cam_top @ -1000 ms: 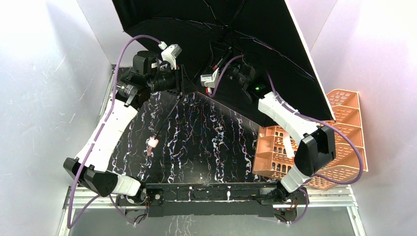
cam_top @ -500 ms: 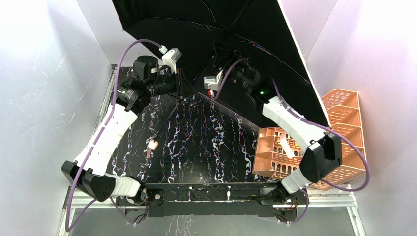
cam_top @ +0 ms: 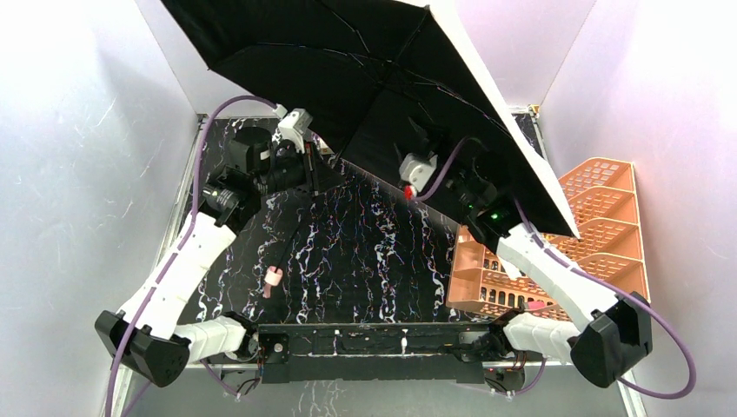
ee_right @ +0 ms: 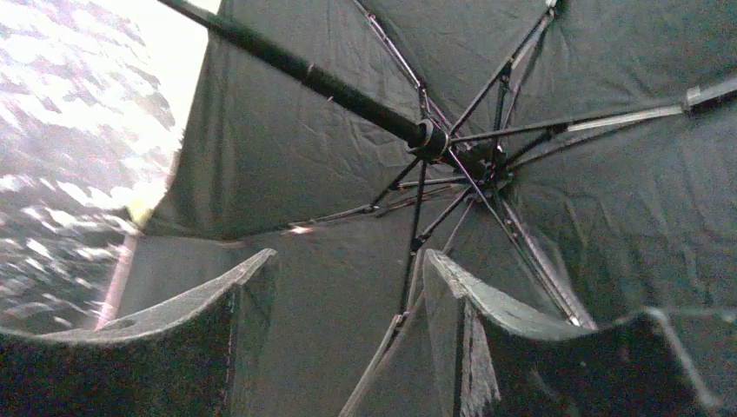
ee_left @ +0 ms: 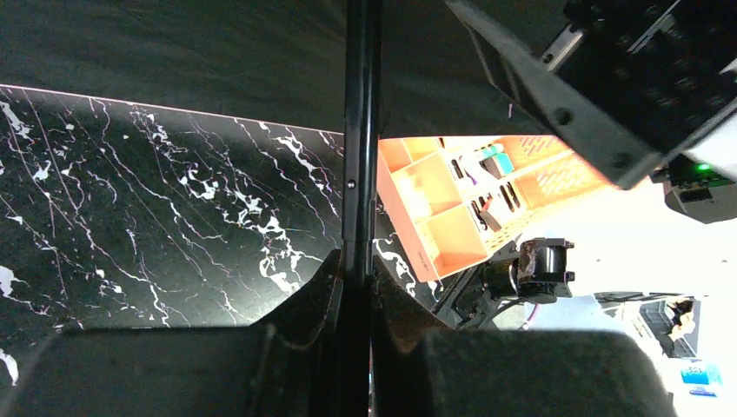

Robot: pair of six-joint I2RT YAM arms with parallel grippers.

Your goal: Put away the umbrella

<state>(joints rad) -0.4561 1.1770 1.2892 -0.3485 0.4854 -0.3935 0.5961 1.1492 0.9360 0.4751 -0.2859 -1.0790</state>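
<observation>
Worktop: black slab with white marble veining, boxed in by plain white wall panels on the left, right and far sides. A black bar carrying both arm bases is seen along the near edge.

An orange mesh rack is placed to the right of the right gripper and nearer the bases. In the left wrist view it is seen beyond the left gripper, well apart. The umbrella's small pink handle is held above the worktop, nearer the bases than the left gripper.

Writing: a blue label at the corner of the left wrist view is too small to be read. A green light is lit on the right arm.

Umbrella: fully open and held off the worktop, black face turned toward the arms, pale edge on the right. Its canopy is spread above and beyond both grippers.

The left gripper is clamped tight on the black shaft. The right gripper is spread wide with nothing held. A thin rib runs through the gap between its fingers; whether it is touched cannot be told.
</observation>
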